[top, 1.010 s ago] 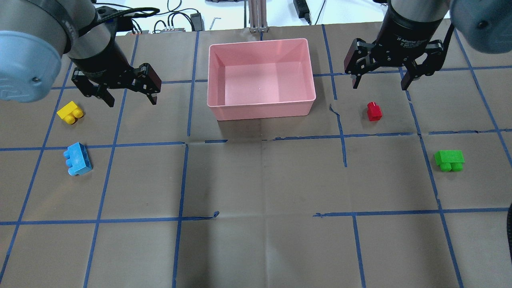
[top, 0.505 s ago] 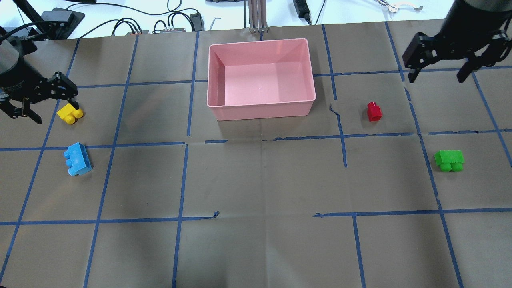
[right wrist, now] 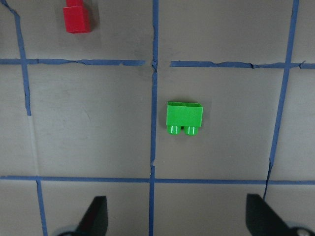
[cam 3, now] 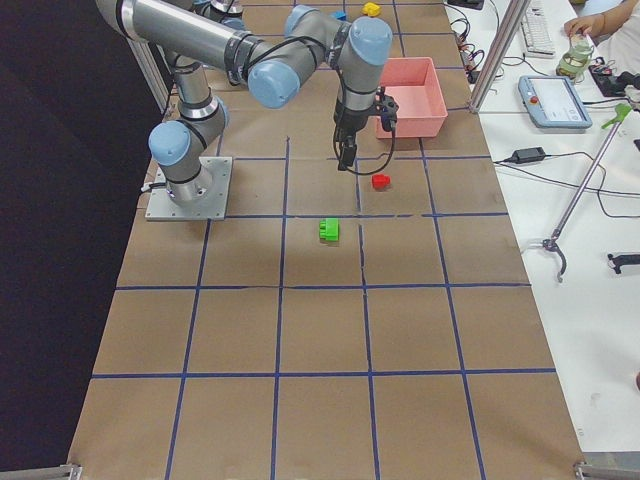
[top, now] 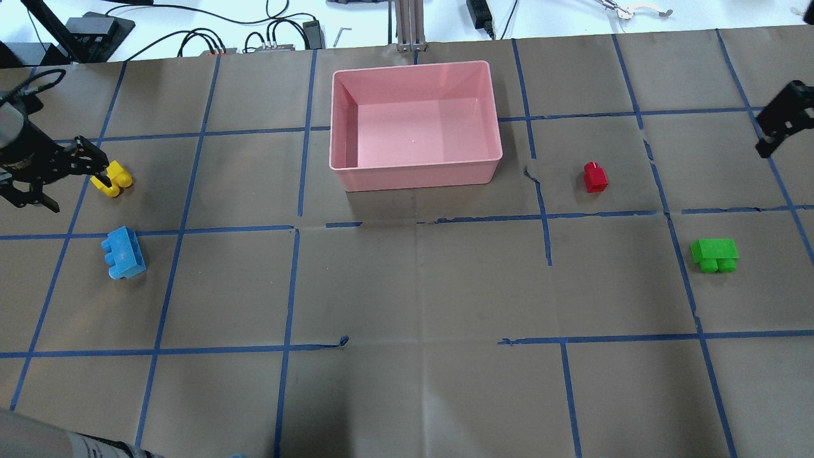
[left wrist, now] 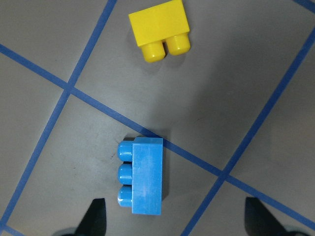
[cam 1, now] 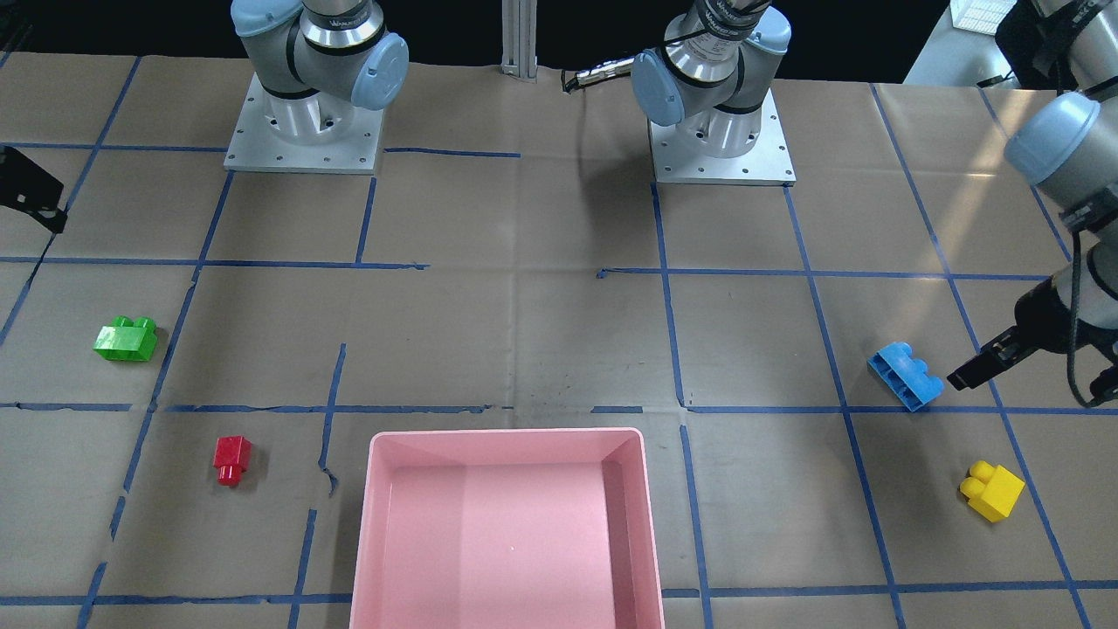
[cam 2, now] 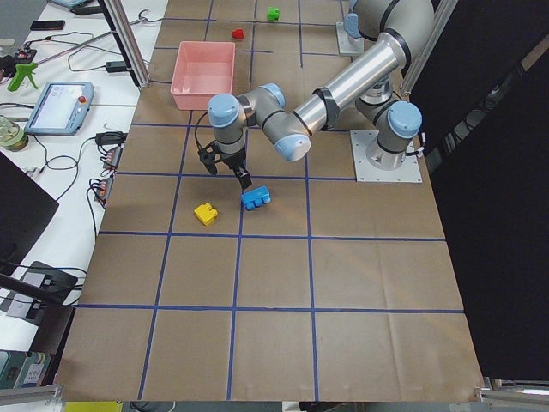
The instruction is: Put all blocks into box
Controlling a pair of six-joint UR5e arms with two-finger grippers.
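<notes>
The pink box (top: 413, 172) stands at the far middle of the table, with nothing in it. The yellow brick (top: 117, 178) and the blue brick (top: 125, 253) lie at the left. The red brick (top: 595, 177) and the green brick (top: 715, 254) lie at the right. My left gripper (top: 79, 194) is open and empty, raised over the yellow and blue bricks; its wrist view shows the blue brick (left wrist: 142, 182) and the yellow brick (left wrist: 161, 29). My right gripper (right wrist: 177, 221) is open and empty, high above the green brick (right wrist: 184, 118), with the red brick (right wrist: 77, 18) further off.
Brown paper with a grid of blue tape (top: 289, 286) covers the table. Cables and small devices (top: 273, 41) lie beyond the far edge. The arm bases (cam 1: 301, 122) stand on the robot's side. A teach pendant (cam 2: 58, 103) lies on a side bench.
Both arms have swung outward: my left gripper moved left to above the yellow and blue bricks, my right gripper moved right to the view's edge. Both stayed open. No brick moved.
</notes>
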